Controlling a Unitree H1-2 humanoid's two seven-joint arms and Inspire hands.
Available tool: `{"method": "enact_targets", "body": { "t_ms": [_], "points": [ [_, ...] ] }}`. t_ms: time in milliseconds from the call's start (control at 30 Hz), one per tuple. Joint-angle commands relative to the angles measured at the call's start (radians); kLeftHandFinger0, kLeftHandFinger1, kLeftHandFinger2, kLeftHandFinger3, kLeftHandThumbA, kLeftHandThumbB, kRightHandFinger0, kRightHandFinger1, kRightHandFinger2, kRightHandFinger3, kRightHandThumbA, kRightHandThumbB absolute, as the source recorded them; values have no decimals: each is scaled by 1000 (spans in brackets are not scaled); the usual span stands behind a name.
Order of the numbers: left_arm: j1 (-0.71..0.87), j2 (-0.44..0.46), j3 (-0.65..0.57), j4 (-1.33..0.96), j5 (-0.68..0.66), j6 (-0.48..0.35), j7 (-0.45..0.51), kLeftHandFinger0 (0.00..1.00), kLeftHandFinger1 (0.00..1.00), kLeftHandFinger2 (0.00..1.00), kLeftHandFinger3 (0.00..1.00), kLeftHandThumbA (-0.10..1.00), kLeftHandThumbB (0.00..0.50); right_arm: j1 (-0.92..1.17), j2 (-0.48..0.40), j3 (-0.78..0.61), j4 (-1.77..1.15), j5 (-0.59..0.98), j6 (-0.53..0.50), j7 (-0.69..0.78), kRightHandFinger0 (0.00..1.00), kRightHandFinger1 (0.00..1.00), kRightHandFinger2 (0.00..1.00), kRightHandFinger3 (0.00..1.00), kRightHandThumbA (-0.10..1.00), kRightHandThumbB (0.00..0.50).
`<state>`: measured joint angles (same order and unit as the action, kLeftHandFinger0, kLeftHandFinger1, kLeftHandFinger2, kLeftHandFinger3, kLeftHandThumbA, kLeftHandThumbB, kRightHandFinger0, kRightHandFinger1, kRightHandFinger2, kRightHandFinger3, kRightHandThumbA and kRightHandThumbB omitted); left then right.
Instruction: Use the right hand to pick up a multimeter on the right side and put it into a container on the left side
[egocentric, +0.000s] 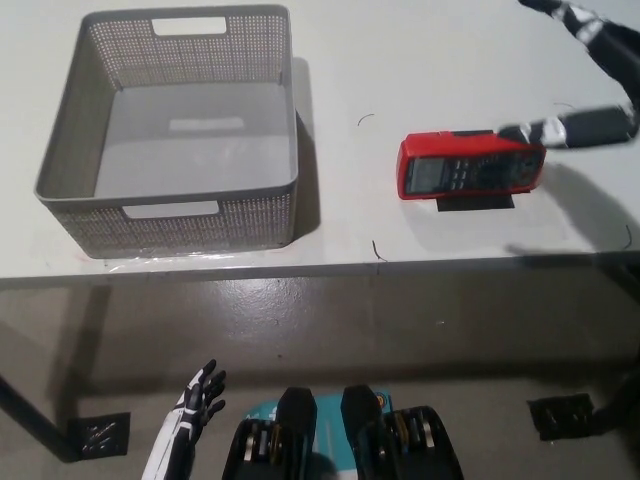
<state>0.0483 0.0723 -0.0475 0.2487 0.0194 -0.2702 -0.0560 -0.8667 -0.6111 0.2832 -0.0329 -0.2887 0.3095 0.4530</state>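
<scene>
A red rectangular multimeter (470, 166) with a dark display and dial face stands on its long edge on the right part of the white worktop (400, 60), lengthwise across the picture, on top of a small black patch (476, 201). The black right hand (585, 70) is over the worktop's far right corner, released and holding nothing, its fingers spread wide; one finger (560, 130) points left with its dark tip just at the multimeter's upper right corner, though contact cannot be judged. A grey perforated plastic basket (170, 215) with cut-out handles stands on the left part of the worktop, well apart from the multimeter. The white left hand (197, 397) rests low at the lower left, below the worktop's edge, fingers apart.
</scene>
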Motion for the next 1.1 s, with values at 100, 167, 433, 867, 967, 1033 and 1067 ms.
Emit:
{"method": "enact_targets", "body": {
  "t_ms": [100, 167, 433, 867, 967, 1033, 1067],
  "points": [
    [-15, 17, 6, -32, -14, -34, -17, 1000, 1000, 1000, 1000, 1000, 409, -348, 48, 198, 390, -169, 31, 149, 1000, 1000, 1000, 1000, 1000, 487],
    [-13, 16, 5, -41, -18, -24, -21, 1000, 1000, 1000, 1000, 1000, 426, -389, 75, 258, 474, -209, 27, 151, 1000, 1000, 1000, 1000, 1000, 478],
    [-17, 17, 3, -48, -20, -9, -30, 1000, 1000, 1000, 1000, 1000, 437, -523, 196, 398, 826, -276, -41, 94, 1000, 1000, 1000, 1000, 1000, 492],
    [-25, 23, -1, -51, -25, 9, -47, 1000, 1000, 1000, 1000, 1000, 468, -565, 279, 468, 1097, -359, -93, 6, 1000, 1000, 1000, 1000, 1000, 489],
    [-22, 21, -1, -58, -26, 7, -49, 1000, 1000, 1000, 1000, 1000, 454, -572, 282, 499, 1129, -396, -119, 11, 1000, 1000, 1000, 1000, 1000, 500],
    [-20, 21, -1, -66, -25, 22, -49, 1000, 1000, 1000, 1000, 1000, 459, -578, 287, 506, 1150, -401, -123, 21, 1000, 1000, 1000, 1000, 1000, 500],
    [-20, 20, -1, -64, -22, 17, -47, 1000, 1000, 1000, 1000, 1000, 451, -580, 288, 503, 1160, -397, -125, 25, 1000, 1000, 1000, 1000, 1000, 500]
  ]
}}
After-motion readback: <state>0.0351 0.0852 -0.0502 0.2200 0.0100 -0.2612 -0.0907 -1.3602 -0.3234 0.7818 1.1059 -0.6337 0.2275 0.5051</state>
